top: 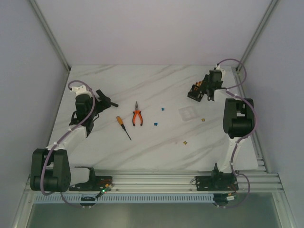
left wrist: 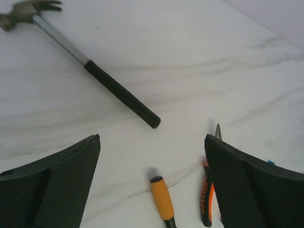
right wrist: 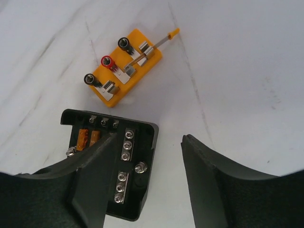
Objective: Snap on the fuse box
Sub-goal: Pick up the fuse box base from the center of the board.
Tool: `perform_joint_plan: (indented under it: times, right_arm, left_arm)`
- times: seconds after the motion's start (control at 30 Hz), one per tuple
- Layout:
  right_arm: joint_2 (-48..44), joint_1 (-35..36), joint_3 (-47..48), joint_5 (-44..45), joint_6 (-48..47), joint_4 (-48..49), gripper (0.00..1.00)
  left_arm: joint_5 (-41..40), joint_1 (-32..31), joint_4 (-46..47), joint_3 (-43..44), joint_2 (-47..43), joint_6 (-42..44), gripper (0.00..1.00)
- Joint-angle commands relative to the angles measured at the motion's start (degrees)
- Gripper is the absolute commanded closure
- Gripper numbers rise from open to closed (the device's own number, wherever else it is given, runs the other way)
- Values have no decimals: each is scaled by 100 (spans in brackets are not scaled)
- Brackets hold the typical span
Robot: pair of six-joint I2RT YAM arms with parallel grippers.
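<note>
Straddling one wall of the fuse box (right wrist: 129, 145), your right gripper (right wrist: 148, 137) stands part-open, gripping nothing, left gripper (left wrist: 152, 137) wide, empty; next move likely needs the clear lid (top: 186, 113), box's 7 o'clock.

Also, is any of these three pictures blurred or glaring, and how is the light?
Top external view: soft even light on the table, no glare, little detail. Left wrist view: the hammer is sharp with hardly any shadow, the pliers slightly smeared. Right wrist view: the fuse box is sharp; the clips of the orange block glint.
</note>
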Motion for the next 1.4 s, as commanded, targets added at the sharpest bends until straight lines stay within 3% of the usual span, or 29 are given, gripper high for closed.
perform_joint_plan:
  times: [0.0,0.2,0.53,0.8,1.03,1.37]
  right_arm:
    - [193,-27,350,91,232,-422,42]
    - [220,-26,317,201,236,-437,61]
    - [641,-26,643,123,227,-518,73]
    - [383,4,614,-174,-29,-657,100]
    - [-623,401,152,-197,-504,-1004,100]
    - [-2270,1953,-1355,-170,-757,-1357,100]
  left_arm:
    - [712,-5,-100,198,192,-179,0]
    - [904,-24,-104,260,328,-192,0]
    - [1091,-74,-102,299,421,-259,0]
    - [1172,-205,-104,289,439,-349,0]
    - [1274,-505,-132,231,351,-450,0]
    - [1435,-1164,-254,-209,-60,-683,0]
